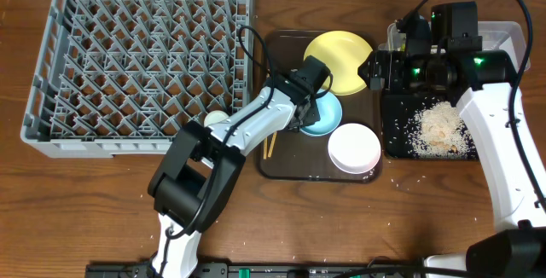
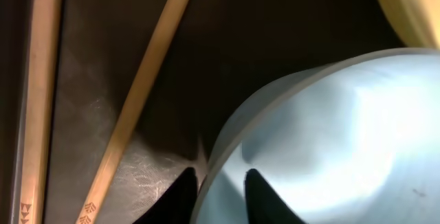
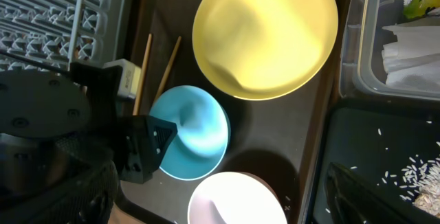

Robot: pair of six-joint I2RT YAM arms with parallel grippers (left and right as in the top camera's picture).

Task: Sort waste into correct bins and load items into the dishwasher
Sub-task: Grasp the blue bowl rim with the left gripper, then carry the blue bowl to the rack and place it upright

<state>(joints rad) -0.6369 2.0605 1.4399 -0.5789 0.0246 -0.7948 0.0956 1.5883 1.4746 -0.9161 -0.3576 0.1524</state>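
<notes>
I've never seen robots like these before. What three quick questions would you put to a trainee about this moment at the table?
1. True or false: the yellow plate lies on the brown tray.
2. Whose rim does the left gripper straddle, one finger on each side?
A. yellow plate
B. light blue bowl
C. brown tray
3. Fill in: the loose rice lies in the ____ tray.

Key: 1 true. 2 B. 3 black, that is, the black tray.
</notes>
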